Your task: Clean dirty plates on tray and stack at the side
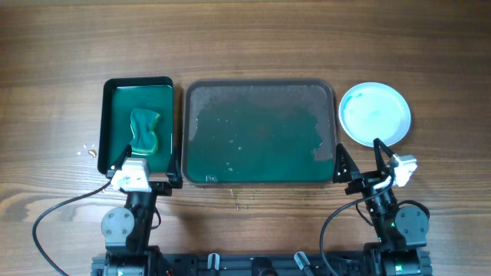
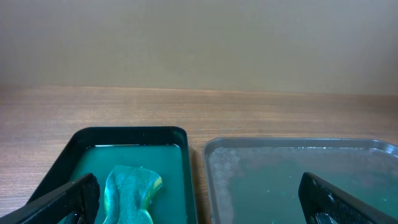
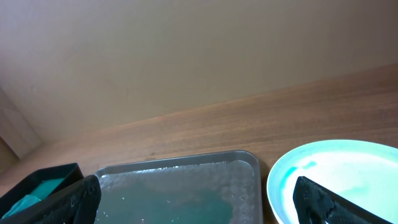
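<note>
The large dark tray (image 1: 259, 86) with a green wet base lies mid-table and holds no plates; it also shows in the left wrist view (image 2: 298, 149) and the right wrist view (image 3: 180, 168). A round white plate (image 1: 374, 113) with a teal smear sits on the table right of the tray, also in the right wrist view (image 3: 336, 168); whether other plates lie under it I cannot tell. My left gripper (image 1: 143, 170) is open and empty at the near edge of the smaller dark tray. My right gripper (image 1: 358, 162) is open and empty near the tray's near right corner.
A smaller narrow dark tray (image 1: 115, 88) with green liquid and a green sponge (image 1: 144, 130) stands left of the large tray; both show in the left wrist view, the tray (image 2: 134, 132) and the sponge (image 2: 130, 190). Small crumbs (image 1: 86, 151) lie left of it.
</note>
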Robot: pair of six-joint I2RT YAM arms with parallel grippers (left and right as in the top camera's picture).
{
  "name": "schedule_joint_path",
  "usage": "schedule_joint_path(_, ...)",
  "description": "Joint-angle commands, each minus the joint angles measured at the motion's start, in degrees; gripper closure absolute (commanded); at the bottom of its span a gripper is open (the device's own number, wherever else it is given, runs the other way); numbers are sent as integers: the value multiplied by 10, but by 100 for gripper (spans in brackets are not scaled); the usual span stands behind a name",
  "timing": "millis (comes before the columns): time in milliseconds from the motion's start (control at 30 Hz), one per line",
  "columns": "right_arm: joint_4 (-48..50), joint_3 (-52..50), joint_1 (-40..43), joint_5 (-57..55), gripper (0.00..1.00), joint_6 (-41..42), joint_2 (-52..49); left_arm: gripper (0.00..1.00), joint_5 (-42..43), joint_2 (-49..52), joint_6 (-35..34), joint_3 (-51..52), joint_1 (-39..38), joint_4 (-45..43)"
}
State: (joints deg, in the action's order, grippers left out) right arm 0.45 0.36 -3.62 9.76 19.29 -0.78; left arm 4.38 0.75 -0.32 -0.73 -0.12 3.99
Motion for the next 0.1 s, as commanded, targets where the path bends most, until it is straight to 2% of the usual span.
schedule_joint_path(0,2,-1,-3,-10,0,4,5,0,-6,-5,-1,4,4,1)
schedule_joint_path(67,2,-1,-3,-10,0,4,5,0,-6,-5,-1,4,4,1)
